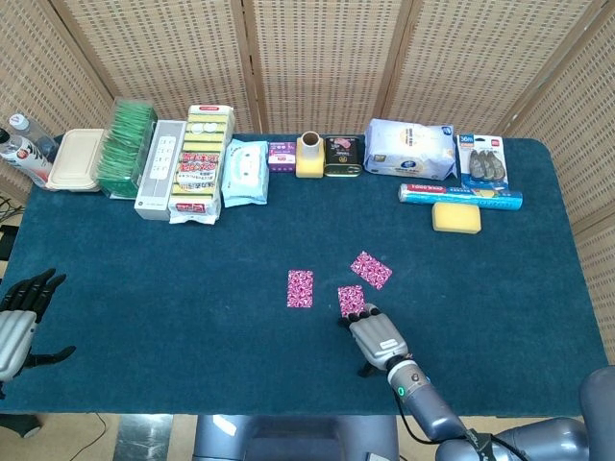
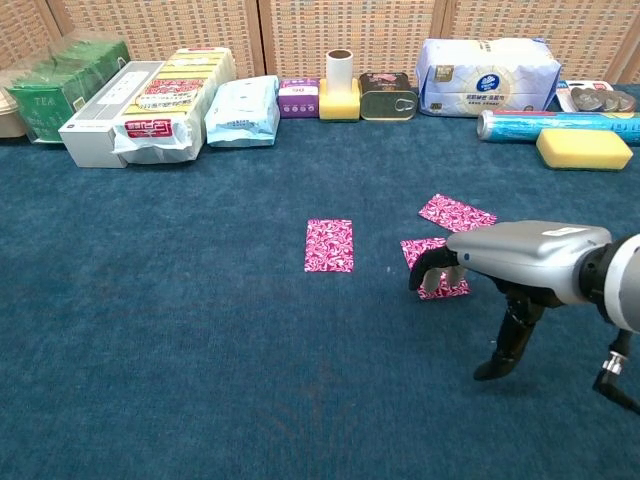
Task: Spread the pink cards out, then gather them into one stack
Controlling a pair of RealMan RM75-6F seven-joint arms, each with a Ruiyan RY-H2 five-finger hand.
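Three pink patterned cards lie face down, apart from each other, on the blue cloth. The left card (image 1: 300, 288) (image 2: 329, 245) lies alone. The far right card (image 1: 371, 270) (image 2: 456, 212) sits tilted. Between them is the middle card (image 1: 351, 298) (image 2: 421, 251). My right hand (image 1: 377, 336) (image 2: 520, 258) reaches over from the near side, and its bent fingertips (image 2: 432, 272) rest on that card's near edge. It holds nothing. My left hand (image 1: 17, 322) hovers over the table's left end, fingers spread and empty.
A row of goods lines the far edge: green tea packs (image 1: 130, 144), a white box (image 1: 159, 168), sponge packs (image 1: 200, 158), wipes (image 1: 245, 173), a can (image 1: 341, 157), a tissue pack (image 1: 410, 149), a foil roll (image 1: 461, 195) and a yellow sponge (image 1: 455, 217).
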